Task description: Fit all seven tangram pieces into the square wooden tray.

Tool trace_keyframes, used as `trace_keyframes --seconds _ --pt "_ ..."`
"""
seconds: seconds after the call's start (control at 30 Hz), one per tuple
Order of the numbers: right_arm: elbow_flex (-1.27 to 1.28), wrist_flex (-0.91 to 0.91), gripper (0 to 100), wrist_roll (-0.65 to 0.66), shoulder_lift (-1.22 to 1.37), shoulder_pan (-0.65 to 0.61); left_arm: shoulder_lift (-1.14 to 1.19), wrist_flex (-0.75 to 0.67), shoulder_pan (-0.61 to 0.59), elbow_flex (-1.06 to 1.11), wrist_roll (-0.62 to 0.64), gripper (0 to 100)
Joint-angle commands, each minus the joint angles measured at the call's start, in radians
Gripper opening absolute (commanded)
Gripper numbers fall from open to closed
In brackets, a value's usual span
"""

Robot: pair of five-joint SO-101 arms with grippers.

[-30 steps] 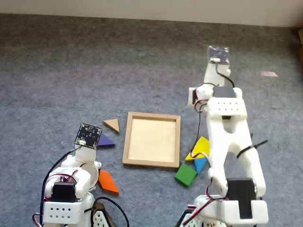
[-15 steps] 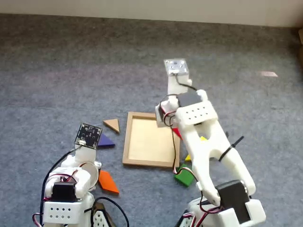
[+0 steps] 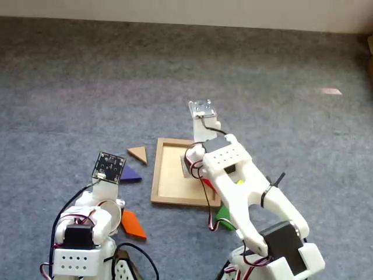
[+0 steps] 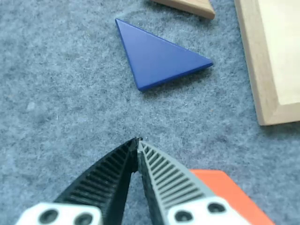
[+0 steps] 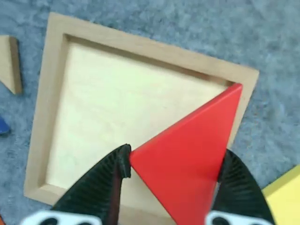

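The square wooden tray (image 3: pixel 156 175) lies mid-table, its floor bare. My right gripper (image 5: pixel 174 159) hangs over the tray (image 5: pixel 51 93), shut on a large red triangle (image 5: pixel 192 154) whose tip reaches one tray corner. My left gripper (image 4: pixel 137 142) is shut and empty above the carpet, between a blue triangle (image 4: pixel 157 63) and an orange piece (image 4: pixel 225 187). A wooden triangle (image 3: pixel 138 153) rests left of the tray. A green square (image 3: pixel 224 219) and a yellow piece (image 5: pixel 283 187) lie right of the tray, mostly under the right arm.
Grey carpet covers the whole surface. The right arm (image 3: pixel 245 192) spans the tray's right side and hides the pieces beneath it. The left arm's base (image 3: pixel 78 245) sits at the near left. Open carpet stretches beyond the tray.
The right arm has swung left from the table's right side and drawn in over the tray, with the red triangle in its gripper. The left arm has not moved.
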Motion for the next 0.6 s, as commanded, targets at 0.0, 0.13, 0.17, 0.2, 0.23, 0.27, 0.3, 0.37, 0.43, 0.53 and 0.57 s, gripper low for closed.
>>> trace_keyframes --seconds 0.0,0.13,0.17,0.2,0.23,0.27,0.3,0.37,0.43,0.53,0.57 --pt "0.005 -0.061 19.0 -0.014 -0.008 0.004 -0.045 0.012 -0.013 0.021 -0.003 1" --pt "0.005 -0.079 19.1 -0.014 -0.007 0.004 -0.045 0.012 -0.013 0.021 -0.003 1" --pt "0.005 -0.079 19.1 -0.014 -0.007 0.004 -0.045 0.012 -0.013 0.021 -0.003 1" --pt "0.005 -0.079 19.2 -0.014 -0.007 0.004 -0.045 0.012 -0.013 0.021 -0.003 1" --pt "0.007 -0.077 19.2 -0.014 -0.007 0.004 -0.045 0.012 -0.013 0.021 -0.003 1" --pt "0.007 -0.076 19.2 -0.014 -0.007 0.004 -0.045 0.012 -0.013 0.021 -0.003 1" --pt "0.007 -0.076 19.2 -0.014 -0.005 0.004 -0.045 0.012 -0.013 0.021 -0.003 1" --pt "0.002 -0.076 19.3 -0.014 0.015 0.004 -0.045 0.012 -0.013 0.021 -0.003 1" --pt "-0.001 -0.073 19.4 -0.014 0.051 0.004 -0.045 0.012 -0.013 0.021 -0.003 1" --pt "-0.004 -0.054 25.5 -0.014 0.113 0.004 -0.045 0.012 -0.013 0.021 -0.003 1" --pt "-0.01 -0.039 28.3 -0.014 0.127 0.004 -0.045 0.012 -0.013 0.021 -0.003 1"
